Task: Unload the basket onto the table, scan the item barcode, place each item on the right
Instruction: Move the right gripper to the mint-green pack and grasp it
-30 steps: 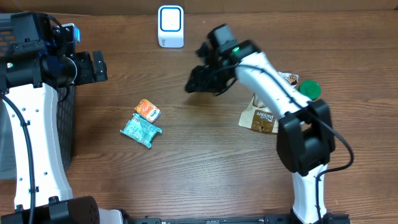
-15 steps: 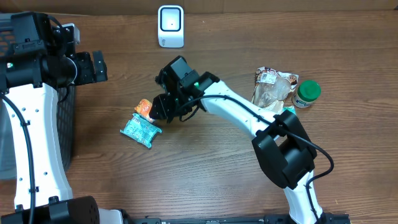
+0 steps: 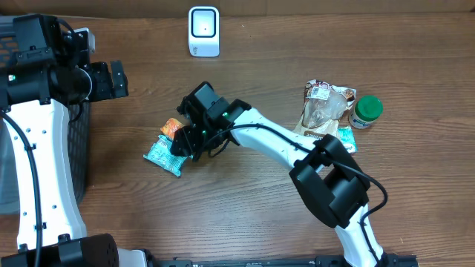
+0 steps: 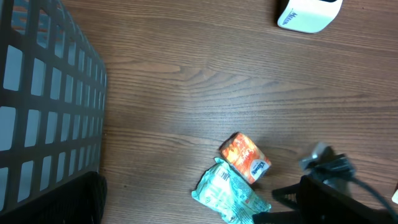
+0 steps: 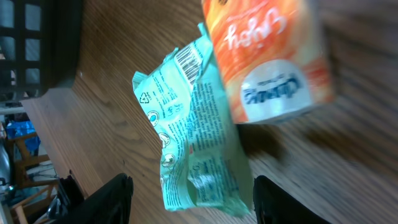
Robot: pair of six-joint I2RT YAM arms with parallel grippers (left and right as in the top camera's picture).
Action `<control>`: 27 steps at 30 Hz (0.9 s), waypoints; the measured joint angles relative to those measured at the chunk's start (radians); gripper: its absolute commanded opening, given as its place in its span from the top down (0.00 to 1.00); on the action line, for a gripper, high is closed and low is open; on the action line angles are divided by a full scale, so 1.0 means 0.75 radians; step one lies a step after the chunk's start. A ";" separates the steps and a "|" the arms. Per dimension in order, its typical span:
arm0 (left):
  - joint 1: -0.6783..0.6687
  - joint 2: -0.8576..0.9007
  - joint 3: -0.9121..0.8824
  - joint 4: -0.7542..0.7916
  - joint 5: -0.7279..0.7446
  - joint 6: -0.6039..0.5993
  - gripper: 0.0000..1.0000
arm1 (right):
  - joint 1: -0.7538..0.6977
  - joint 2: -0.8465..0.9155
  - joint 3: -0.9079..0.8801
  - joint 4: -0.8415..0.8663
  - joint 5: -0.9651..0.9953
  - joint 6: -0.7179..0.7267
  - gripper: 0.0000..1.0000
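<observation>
A crumpled teal packet (image 3: pixel 163 156) lies flat on the wooden table, with its barcode (image 5: pixel 188 62) facing up at one end. An orange tissue pack (image 3: pixel 172 129) touches its far edge. My right gripper (image 3: pixel 182 146) hovers low over the teal packet (image 5: pixel 199 137), open. Its two fingertips (image 5: pixel 115 199) stand on either side of the packet's end without touching it. The orange pack (image 5: pixel 267 62) lies just beyond. The white scanner (image 3: pixel 203 31) stands at the back of the table. My left gripper (image 3: pixel 109 80) is open and empty at the far left, by the basket.
A grey plastic basket (image 4: pixel 43 106) fills the left edge. A clear snack bag (image 3: pixel 324 104), a green-lidded jar (image 3: pixel 367 110) and a brown packet (image 3: pixel 315 133) sit together at the right. The right arm stretches across the middle of the table.
The right arm has swung from near the scanner leftward and down over the teal packet, and its jaws have widened. The left arm has not moved.
</observation>
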 measured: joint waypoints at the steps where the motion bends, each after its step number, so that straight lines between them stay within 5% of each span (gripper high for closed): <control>1: 0.001 0.000 0.000 0.000 0.000 0.000 0.00 | 0.008 0.010 0.000 0.008 -0.002 0.005 0.42; 14: 0.001 0.000 0.000 -0.001 0.000 0.000 0.01 | 0.038 0.097 -0.003 0.038 -0.003 0.074 0.76; 17: 0.001 0.000 0.000 -0.001 0.000 0.000 0.01 | 0.038 0.097 -0.003 0.037 0.004 0.086 0.96; 27: 0.001 0.000 0.000 -0.001 -0.001 0.000 0.00 | 0.025 0.095 0.003 -0.056 -0.031 0.033 0.96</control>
